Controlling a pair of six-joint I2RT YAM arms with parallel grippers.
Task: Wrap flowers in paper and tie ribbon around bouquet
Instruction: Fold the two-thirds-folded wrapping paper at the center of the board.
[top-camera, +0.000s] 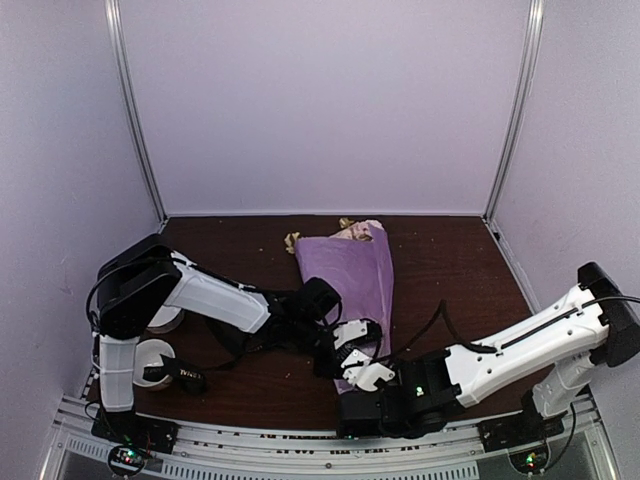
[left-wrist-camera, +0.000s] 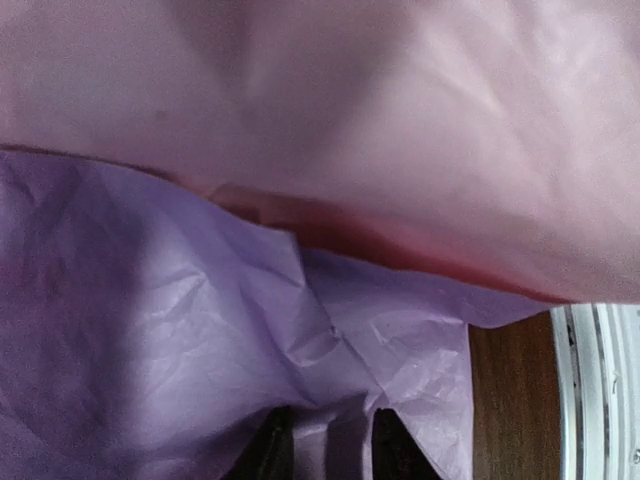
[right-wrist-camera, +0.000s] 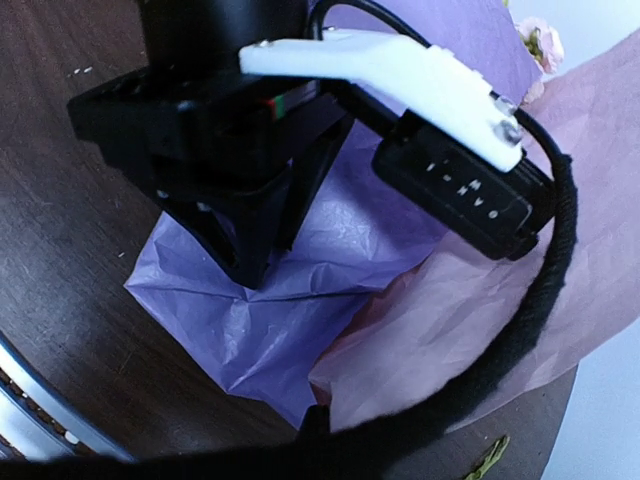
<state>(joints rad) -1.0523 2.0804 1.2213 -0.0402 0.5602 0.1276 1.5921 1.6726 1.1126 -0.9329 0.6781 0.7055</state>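
Note:
The bouquet lies mid-table as a cone of lilac paper, with the flowers poking out of its far end and a pink bloom showing. My left gripper is at the paper's near end. Its black fingers are part open over a crinkled fold of the paper. My right gripper is just in front of it, shut on the edge of a pale flap of paper that is lifted off the table. The ribbon lies at the near left by its white spool.
A white spool and a second white round thing sit by the left arm's base. A metal rail runs along the near edge. A thick black cable crosses the right wrist view. A green stem scrap lies on the wood.

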